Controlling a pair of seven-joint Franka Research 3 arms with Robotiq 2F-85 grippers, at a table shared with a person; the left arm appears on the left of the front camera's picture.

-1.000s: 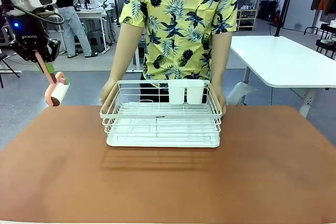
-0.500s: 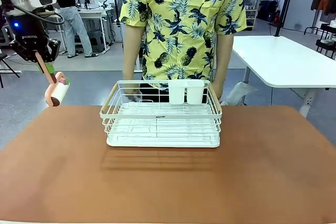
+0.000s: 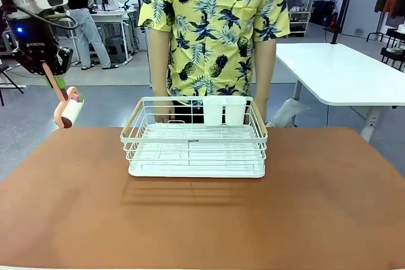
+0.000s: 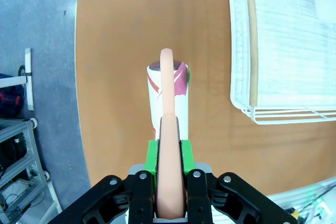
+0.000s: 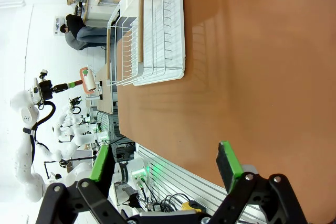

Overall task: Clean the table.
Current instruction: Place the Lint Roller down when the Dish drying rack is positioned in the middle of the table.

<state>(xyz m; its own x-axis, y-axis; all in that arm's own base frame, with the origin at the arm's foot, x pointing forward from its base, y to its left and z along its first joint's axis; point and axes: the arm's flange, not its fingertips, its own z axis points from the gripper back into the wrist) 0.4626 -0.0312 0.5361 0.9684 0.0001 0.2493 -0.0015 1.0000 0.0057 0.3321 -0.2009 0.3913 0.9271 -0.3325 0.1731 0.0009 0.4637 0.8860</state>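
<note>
While the left gripper clamps a lint roller above the table's left edge, the right gripper hangs open; a dish rack sits mid-table, near side bare.

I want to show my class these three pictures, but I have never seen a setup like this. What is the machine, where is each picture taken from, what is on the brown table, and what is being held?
The machine is a robot with two white arms, each ending in a two-finger gripper with green pads. One picture looks across the table from between the arms, towards a person standing at the far side. The other two come from cameras on the wrists.

On the table stands a white wire dish rack with two white cups.

The left gripper is shut on the pink handle of a lint roller, held above the table's left edge. The right gripper is open and holds nothing.
</note>
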